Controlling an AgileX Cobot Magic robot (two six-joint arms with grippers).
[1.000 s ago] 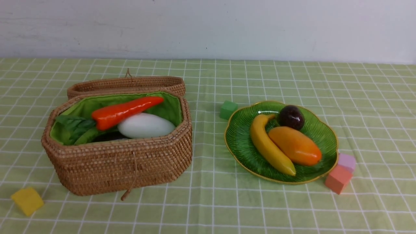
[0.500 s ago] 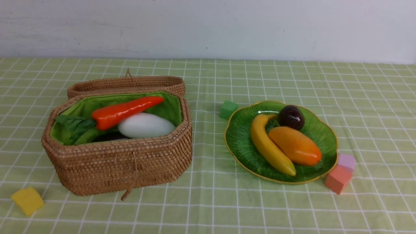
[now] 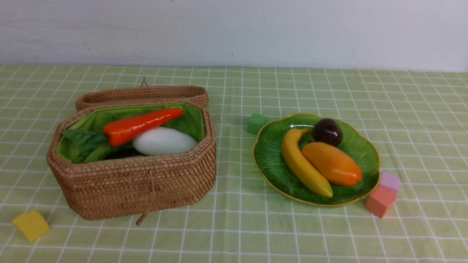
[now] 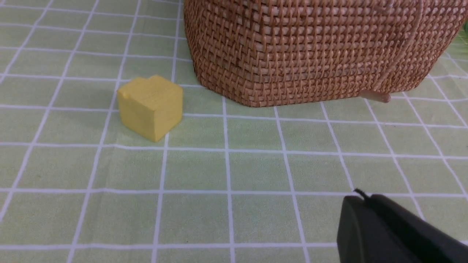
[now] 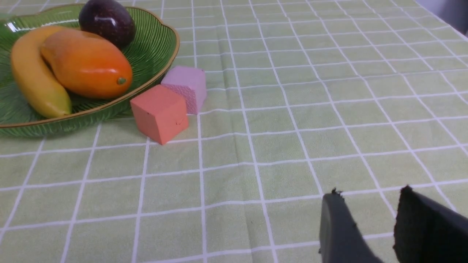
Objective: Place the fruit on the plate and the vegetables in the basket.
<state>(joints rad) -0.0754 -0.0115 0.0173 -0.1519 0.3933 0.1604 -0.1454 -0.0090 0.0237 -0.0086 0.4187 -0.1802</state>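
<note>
Front view, sorting finished as far as can be judged. At left of centre stands the octagonal brown woven rattan basket (image 3: pixel 135 182), lined with bright green cloth, its attached woven lid (image 3: pixel 142 95) folded back behind it so the mouth stays clear. Inside lie the orange-red carrot with green leaves (image 3: pixel 142 124), slanted across the upper part of the opening, and below it the smooth white oval vegetable (image 3: pixel 164 141); a dark glossy sliver beneath them (image 3: pixel 124 153) is probably the long purple eggplant, mostly hidden.

At right of centre sits the shallow translucent green glass plate (image 3: pixel 270 160), ribbed like a leaf, with scalloped edge and thin gold rim. Its dished shape cradles the glossy yellow banana (image 3: pixel 301 164), the fat orange-yellow oblong fruit (image 3: pixel 331 163) touching it, and the small round dark purple fruit (image 3: pixel 328 131) at the upper edge.

Matte foam cubes remain on the checked green tablecloth (image 3: pixel 256 226): green (image 3: pixel 256 123) at the plate's upper left, pink (image 3: pixel 390 181) and salmon (image 3: pixel 380 201) at its lower right, yellow (image 3: pixel 31 225) at lower left of the frame.

Neither arm appears in the front view. In the wrist views, the left gripper (image 4: pixel 365 199) has its black jaws pressed together on nothing; the right gripper (image 5: pixel 369 212) has jaws parted, a gap between them, empty.
</note>
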